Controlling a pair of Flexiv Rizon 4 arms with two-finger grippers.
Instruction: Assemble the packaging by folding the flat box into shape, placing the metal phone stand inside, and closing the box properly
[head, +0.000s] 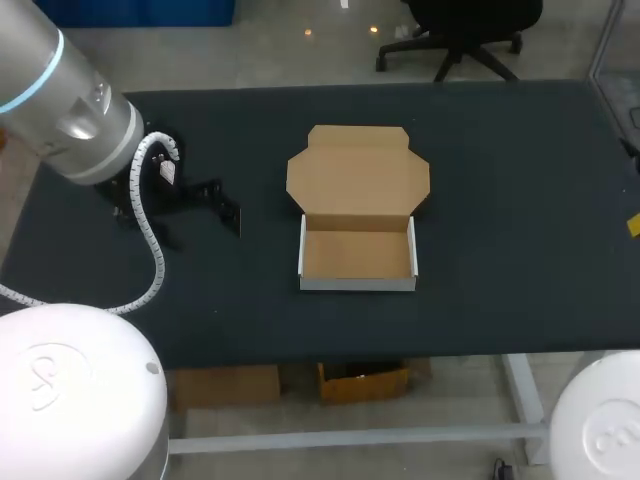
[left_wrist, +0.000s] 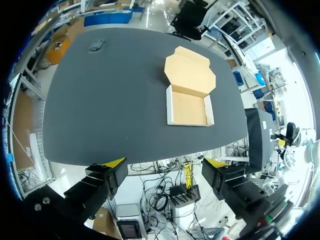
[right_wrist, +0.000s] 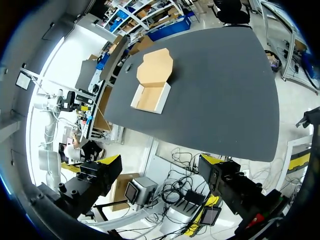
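Box (head: 358, 215), folded open, well ahead of both jaws

Left gripper (left_wrist: 165, 165): fingers spread wide apart. Right gripper (right_wrist: 161, 161): fingers likewise wide apart. Both wrists angled downward.

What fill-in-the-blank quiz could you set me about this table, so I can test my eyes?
1. The lid of the cardboard box is folded back, so the box stands ____.
2. Inside the box there is ____.
3. The table under the box is coloured ____.
4. The left hand and the right hand grip nothing; the fingers of both stand ____.

Missing words: open; nothing; black; open.
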